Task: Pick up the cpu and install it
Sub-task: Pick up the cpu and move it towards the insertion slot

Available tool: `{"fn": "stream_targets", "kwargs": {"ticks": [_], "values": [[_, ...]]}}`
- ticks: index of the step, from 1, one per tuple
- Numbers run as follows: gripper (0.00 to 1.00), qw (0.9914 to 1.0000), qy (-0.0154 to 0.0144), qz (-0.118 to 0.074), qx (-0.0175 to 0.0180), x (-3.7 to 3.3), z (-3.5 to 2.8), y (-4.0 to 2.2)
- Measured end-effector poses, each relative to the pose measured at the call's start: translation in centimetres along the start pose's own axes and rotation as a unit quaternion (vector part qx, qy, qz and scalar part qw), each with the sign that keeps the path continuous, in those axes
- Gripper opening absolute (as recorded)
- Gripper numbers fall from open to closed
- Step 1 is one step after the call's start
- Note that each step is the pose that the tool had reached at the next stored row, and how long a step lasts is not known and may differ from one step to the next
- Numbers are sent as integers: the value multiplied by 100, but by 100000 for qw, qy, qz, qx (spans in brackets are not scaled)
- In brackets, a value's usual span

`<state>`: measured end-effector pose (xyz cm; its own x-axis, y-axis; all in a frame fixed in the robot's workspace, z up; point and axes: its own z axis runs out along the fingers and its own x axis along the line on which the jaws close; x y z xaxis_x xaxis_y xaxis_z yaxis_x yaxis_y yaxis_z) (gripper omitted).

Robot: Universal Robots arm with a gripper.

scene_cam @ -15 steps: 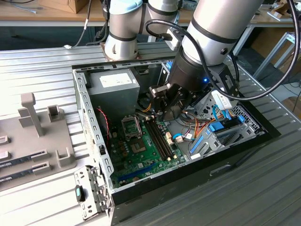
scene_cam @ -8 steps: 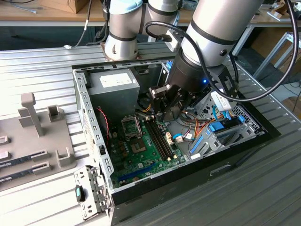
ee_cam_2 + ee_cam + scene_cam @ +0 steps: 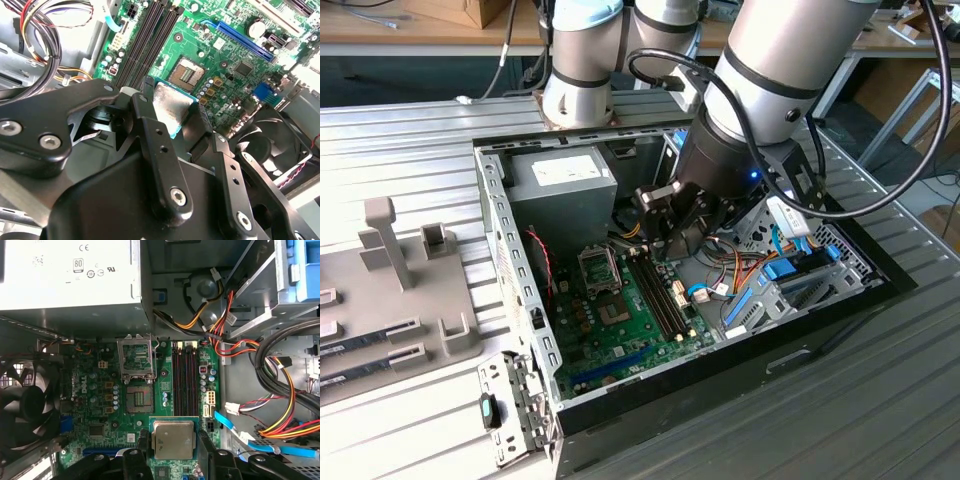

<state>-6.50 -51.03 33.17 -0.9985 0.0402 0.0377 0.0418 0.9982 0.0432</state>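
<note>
The hand (image 3: 173, 437) pinches the cpu (image 3: 173, 441) by two opposite edges, with its dull metal top showing in both wrist views. It is held clear above the green motherboard (image 3: 95, 410). Farther off lies the socket (image 3: 139, 399), then its silver frame (image 3: 136, 357), then the grey power supply (image 3: 70, 280).

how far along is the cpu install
Pickup looks done: the hand is shut on the cpu, holding it above the motherboard. Installing is left: the socket sits empty with its metal frame flipped open, and the cpu is not yet in it.
</note>
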Motion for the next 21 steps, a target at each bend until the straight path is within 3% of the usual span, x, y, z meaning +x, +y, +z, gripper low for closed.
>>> {"fn": "stream_targets", "kwargs": {"ticks": [21], "values": [[47, 100000, 0, -1, 0, 7, 80, -5]]}}
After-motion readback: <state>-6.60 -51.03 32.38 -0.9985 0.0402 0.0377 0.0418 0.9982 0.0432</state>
